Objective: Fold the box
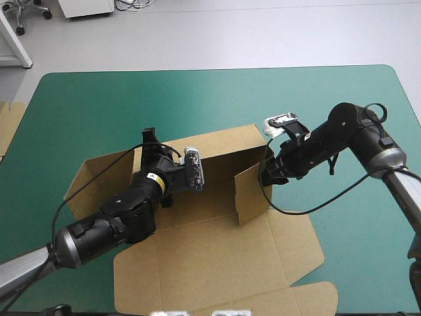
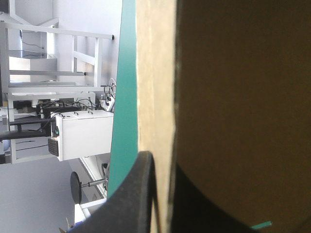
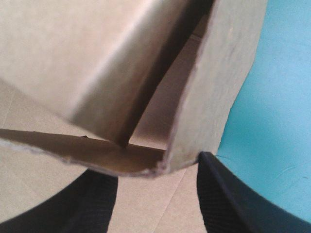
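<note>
A: Nearest: one brown box, lid flat toward the near edge, mid-worktop. Grippers?
B: Two. Left gripper fingers clamped on the far-left wall. Right gripper fingers apart, straddling the raised right wall's corner.
A: Room?
B: Open cover along far and right edges. One spare board edge at the left edge.

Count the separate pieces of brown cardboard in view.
2: the partly raised brown board box on the teal-green table; an edge of more brown board at its left edge, rest hidden.

The table lies bare along its far and right edges. The box, walls raised, blocks the middle; spare board sits at the left edge
</note>
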